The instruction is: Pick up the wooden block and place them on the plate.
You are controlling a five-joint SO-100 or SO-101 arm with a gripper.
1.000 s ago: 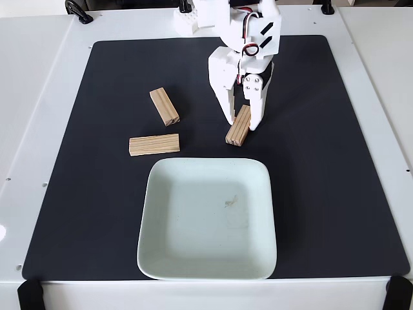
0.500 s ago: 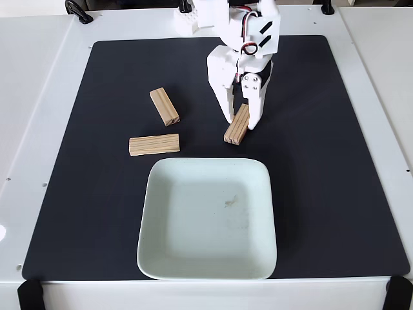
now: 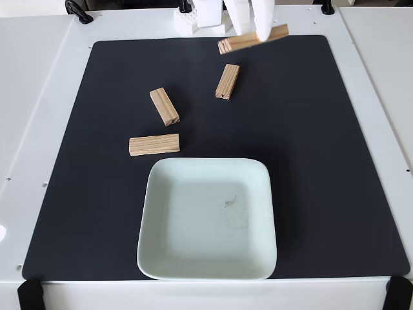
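Observation:
My white gripper (image 3: 253, 33) is at the top of the fixed view, shut on a wooden block (image 3: 277, 31) that it holds level and crosswise, lifted off the mat. Three more wooden blocks lie on the black mat: one (image 3: 227, 81) just below the gripper, one (image 3: 164, 106) to the left of centre, and one (image 3: 153, 144) lying flat near the plate's upper left corner. The pale mint-green plate (image 3: 193, 252) sits at the front of the mat with only a small dark speck inside it. Most of the arm is cut off by the top edge.
The black mat (image 3: 322, 161) covers most of the white table (image 3: 39, 129). The arm's white base (image 3: 193, 16) stands at the back edge. Black clamps sit at the table corners (image 3: 77, 10).
The gripper has risen and pulled back toward the top edge, carrying the block it had gripped near the plate. A block that the arm hid before now shows on the mat.

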